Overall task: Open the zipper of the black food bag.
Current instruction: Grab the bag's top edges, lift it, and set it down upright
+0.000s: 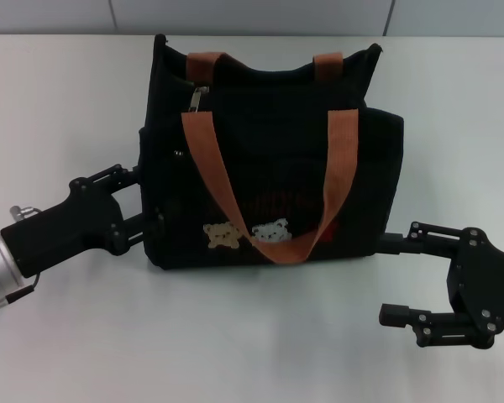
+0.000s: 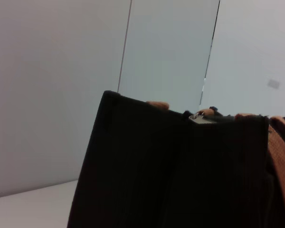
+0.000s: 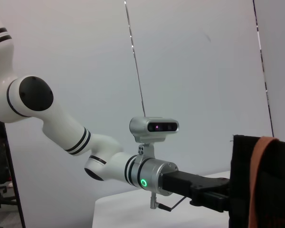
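Observation:
The black food bag (image 1: 269,159) stands upright in the middle of the white table, with two orange-brown straps (image 1: 214,180) and two bear patches on its near face. The zipper's silver pull tab (image 1: 200,98) lies at the top, toward the bag's left end, and also shows in the left wrist view as a silver pull tab (image 2: 199,118). My left gripper (image 1: 141,204) is open, its fingertips against the bag's left end. My right gripper (image 1: 391,277) is open at the bag's lower right corner. Its far finger reaches the bag; its near finger is free.
The bag sits on the white table (image 1: 67,109), and a pale wall runs behind it. The right wrist view shows my left arm (image 3: 109,161) reaching to the black bag (image 3: 270,190).

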